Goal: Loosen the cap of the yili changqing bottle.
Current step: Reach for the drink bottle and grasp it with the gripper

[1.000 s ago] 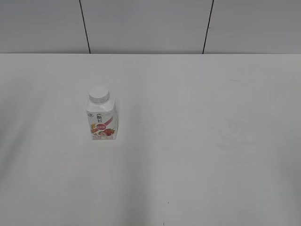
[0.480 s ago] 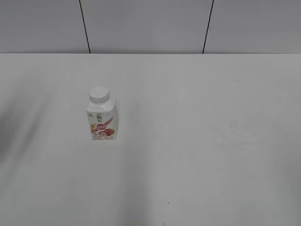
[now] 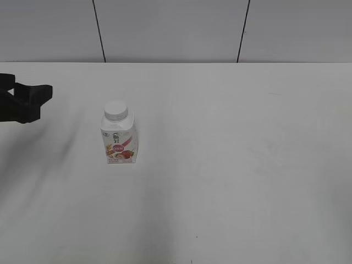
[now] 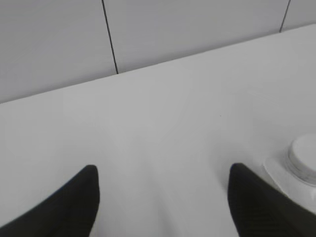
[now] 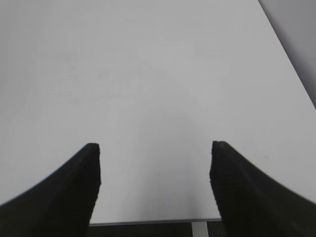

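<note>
Left gripper (image 3: 34, 99) is seen at the table's (image 3: 231, 165) left edge, jaws released, nothing held. Yili changqing bottle (image 3: 119, 142) stands upright left of centre, cap (image 3: 116, 110) seated. Right gripper (image 5: 155, 153): jaws released, empty.

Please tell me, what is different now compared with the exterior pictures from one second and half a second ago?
The left gripper has come into the exterior view from the left edge, above the table, jaws open, holding nothing. It is still apart from the bottle. The bottle stands upright in the same place, with its cap on.
</note>
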`<state>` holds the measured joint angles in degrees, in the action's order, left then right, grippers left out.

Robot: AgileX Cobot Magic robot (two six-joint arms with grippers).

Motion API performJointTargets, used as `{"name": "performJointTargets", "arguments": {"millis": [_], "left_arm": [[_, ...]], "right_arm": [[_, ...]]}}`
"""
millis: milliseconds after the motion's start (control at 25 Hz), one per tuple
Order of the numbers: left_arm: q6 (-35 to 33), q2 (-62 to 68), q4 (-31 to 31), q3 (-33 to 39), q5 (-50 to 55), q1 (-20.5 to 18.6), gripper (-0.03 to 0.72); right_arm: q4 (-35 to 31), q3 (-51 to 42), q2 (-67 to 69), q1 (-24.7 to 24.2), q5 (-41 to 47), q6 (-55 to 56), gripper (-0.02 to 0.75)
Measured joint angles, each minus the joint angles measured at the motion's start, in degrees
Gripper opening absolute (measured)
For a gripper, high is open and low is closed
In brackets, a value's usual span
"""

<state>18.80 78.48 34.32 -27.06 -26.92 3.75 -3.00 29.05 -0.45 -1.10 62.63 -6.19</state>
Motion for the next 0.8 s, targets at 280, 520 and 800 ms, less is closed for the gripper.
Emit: {"name": "performJointTargets", "arguments": {"millis": [280, 520, 800], "left_arm": [[17.7, 5.0, 25.2, 0.0, -12.5, -6.9, 0.499], [24.0, 7.2, 33.7, 0.0, -22.1, -13.5, 0.499], [24.3, 14.3, 48.8, -3.1, -29.7, -16.2, 0.499]], "right_arm": [[0.0, 0.0, 0.0, 0.0, 0.0, 0.0, 0.546], [0.0, 0.0, 0.0, 0.0, 0.0, 0.0, 0.546], [0.0, 0.0, 0.0, 0.0, 0.0, 0.0, 0.546]]}}
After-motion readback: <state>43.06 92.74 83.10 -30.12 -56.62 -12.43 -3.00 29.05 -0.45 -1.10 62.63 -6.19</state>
